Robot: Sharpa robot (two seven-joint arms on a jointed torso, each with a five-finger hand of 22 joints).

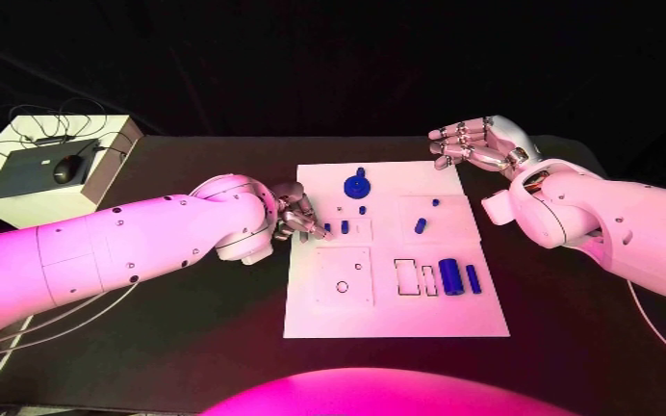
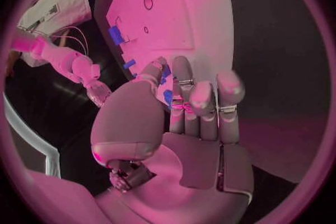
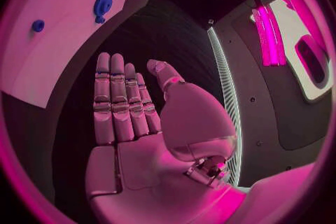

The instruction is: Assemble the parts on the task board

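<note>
Blue part (image 2: 168, 98) pinched in left hand (image 1: 294, 216) at task board (image 1: 313, 320) left edge | right hand (image 1: 472, 144) empty, fingers extended, off board's far right corner | step: placing part | next: align over matching recess, lower.

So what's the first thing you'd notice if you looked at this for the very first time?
Probably the white task board in the middle of the black table, dotted with small blue parts, like the round blue part near its far edge. Next, the left hand at the board's left edge, its fingers on a small blue piece. The right hand hovers flat and empty beyond the board's far right corner.
</note>
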